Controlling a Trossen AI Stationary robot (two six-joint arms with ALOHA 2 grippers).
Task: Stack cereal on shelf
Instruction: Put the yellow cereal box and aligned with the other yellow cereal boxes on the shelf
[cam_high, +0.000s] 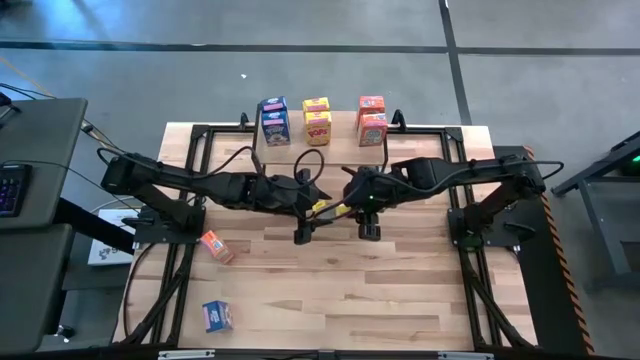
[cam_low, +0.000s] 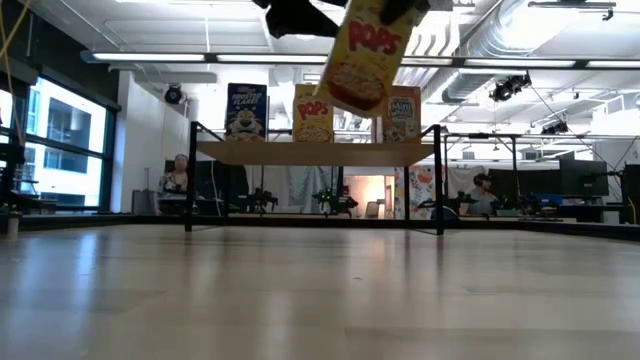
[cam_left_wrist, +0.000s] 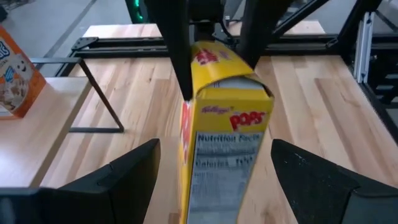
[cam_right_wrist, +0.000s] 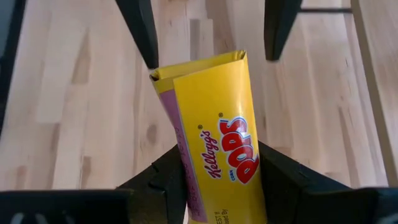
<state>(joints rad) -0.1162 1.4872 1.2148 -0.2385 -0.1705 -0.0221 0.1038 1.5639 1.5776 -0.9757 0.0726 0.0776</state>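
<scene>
My right gripper (cam_right_wrist: 221, 171) is shut on a yellow Pops cereal box (cam_right_wrist: 214, 143), held high over the middle of the table (cam_high: 333, 208). In the low view the box (cam_low: 368, 50) hangs tilted. My left gripper (cam_left_wrist: 214, 152) is open. Its fingers stand on either side of the box's other end without touching it. The shelf (cam_high: 345, 142) stands at the far edge and carries blue (cam_high: 274, 120), yellow (cam_high: 317, 120) and orange-red (cam_high: 371, 120) boxes upright. An orange-red box (cam_high: 216, 246) and a blue box (cam_high: 218, 315) lie on the table at the near left. My right gripper pinches the yellow box between its two fingers (cam_right_wrist: 168, 177), on two opposite sides near one end (cam_right_wrist: 186, 186). The fingers come steeply down from the table's right side and close across the box. The box is lifted clear of the table, tilted, its printed front toward the low camera.
The black frame rails (cam_high: 190, 180) run along the table's left and right sides. Bare wooden tabletop (cam_high: 350, 280) lies near the front edge. A desk with a keyboard (cam_high: 10, 185) stands off the table's left. People sit in the room beyond (cam_low: 178, 172).
</scene>
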